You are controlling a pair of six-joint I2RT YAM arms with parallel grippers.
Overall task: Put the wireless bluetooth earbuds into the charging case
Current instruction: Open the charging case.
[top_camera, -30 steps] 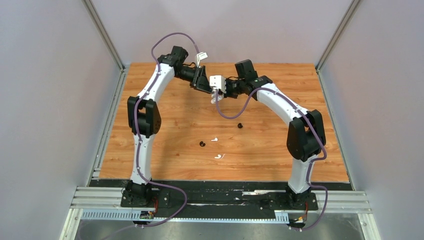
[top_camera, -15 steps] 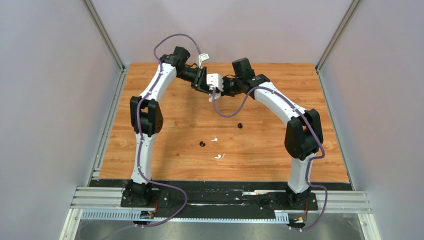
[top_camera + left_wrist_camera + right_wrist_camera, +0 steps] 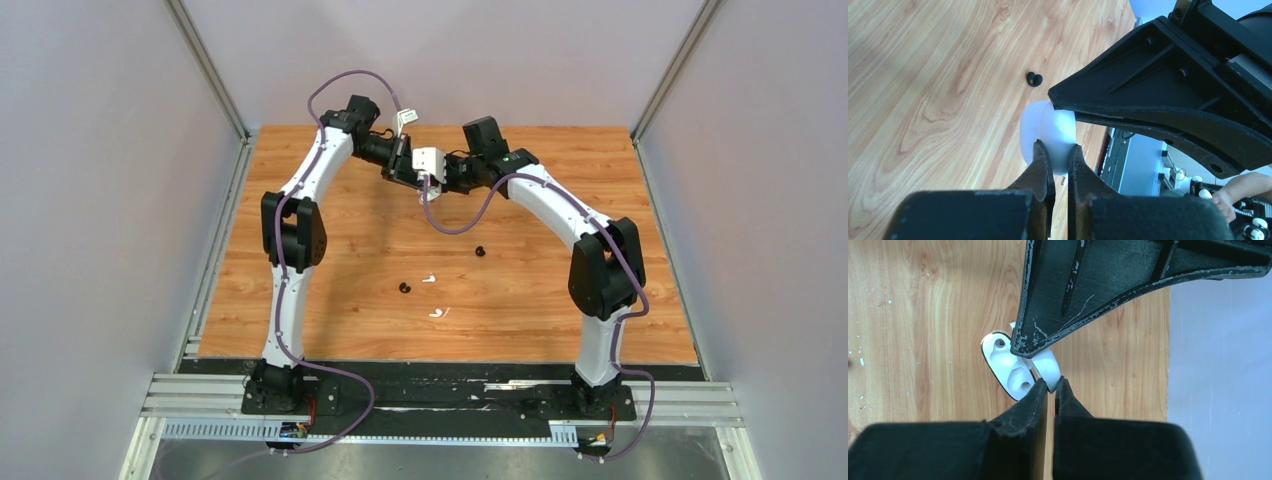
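Note:
The white charging case (image 3: 1048,125) hangs in the air over the back of the table, held from both sides. My left gripper (image 3: 1058,152) is shut on its rounded body. My right gripper (image 3: 1052,385) is shut on the thin flipped-up lid (image 3: 1049,369), beside the open tray with its two empty wells (image 3: 1009,367). From above, the case (image 3: 425,188) is a small white spot between the two gripper heads. On the wood lie two black earbuds (image 3: 479,251) (image 3: 405,288) and two white earbuds (image 3: 428,279) (image 3: 438,313). One black earbud (image 3: 1034,79) shows below the case.
The wooden table (image 3: 316,297) is bounded by grey walls and aluminium posts (image 3: 205,70). A purple cable (image 3: 455,228) droops from the right arm above the earbuds. The arm bases sit on the black rail (image 3: 440,385) at the near edge.
My left gripper has closed from open onto the case. Both wrists have hardly moved. The earbuds on the table have not moved.

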